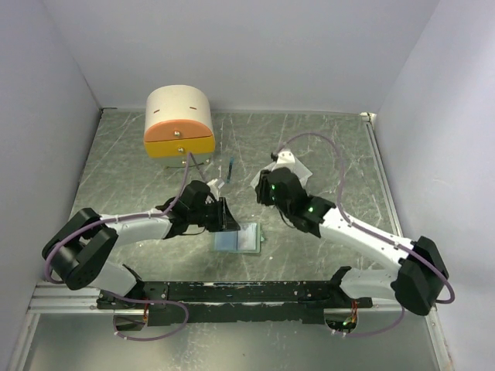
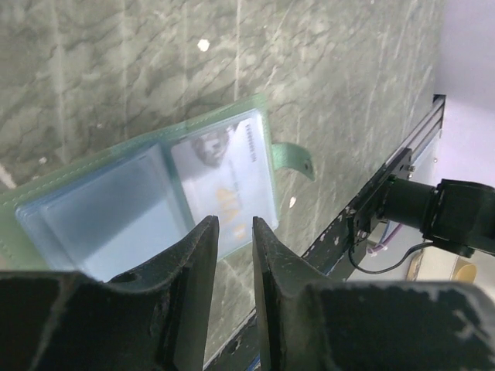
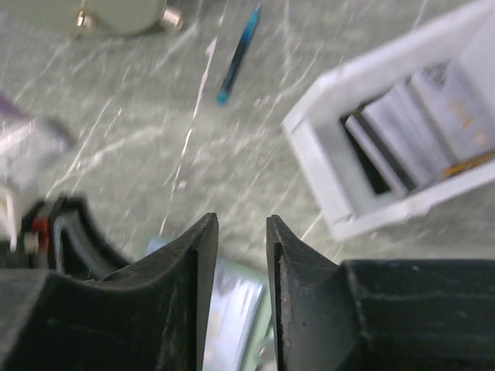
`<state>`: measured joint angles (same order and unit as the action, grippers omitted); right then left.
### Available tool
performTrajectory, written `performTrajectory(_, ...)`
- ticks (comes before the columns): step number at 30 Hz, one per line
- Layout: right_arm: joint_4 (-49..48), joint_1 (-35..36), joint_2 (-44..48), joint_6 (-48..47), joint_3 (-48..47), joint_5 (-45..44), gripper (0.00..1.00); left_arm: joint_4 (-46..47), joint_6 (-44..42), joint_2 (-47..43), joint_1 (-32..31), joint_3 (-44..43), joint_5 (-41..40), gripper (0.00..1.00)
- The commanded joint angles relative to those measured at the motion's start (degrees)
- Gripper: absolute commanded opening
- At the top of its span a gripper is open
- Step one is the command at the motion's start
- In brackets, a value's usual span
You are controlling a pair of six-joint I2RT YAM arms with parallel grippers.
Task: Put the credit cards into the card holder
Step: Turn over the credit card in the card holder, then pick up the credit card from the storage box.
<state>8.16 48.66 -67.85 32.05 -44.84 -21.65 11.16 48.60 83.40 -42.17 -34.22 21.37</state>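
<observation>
My left hand hangs over the open pale blue-green plastic card holder, its fingers a narrow slit apart with nothing between them. The holder lies flat on the grey marbled bench, and a pale card with gold print sits in its clear pocket on the clasp-tab side. My right hand is likewise barely parted and empty. More thin cards stand on edge in the white rectangular tray, with a thin blue stick lying nearby.
</observation>
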Motion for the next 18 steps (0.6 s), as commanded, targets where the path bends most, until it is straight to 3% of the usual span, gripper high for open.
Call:
performTrajectory(1, 2.30, -6.35, -5.93, -12.00, -7.22, 0.80, 0.34, -2.43, -1.62, -2.73, -0.34, 1.50, -1.87, 0.36)
performTrajectory(9, 6.45, -12.09, -21.23, -27.13, -20.32, -9.09, 0.35, -13.46, -6.24, -14.02, -0.31, 1.03, -7.51, 0.40)
performTrajectory(18, 6.61, -14.59, -32.87, -36.91, -24.12, -11.32, 0.40, -29.79, -11.16, -27.09, -0.32, -5.77, -15.01, 0.41)
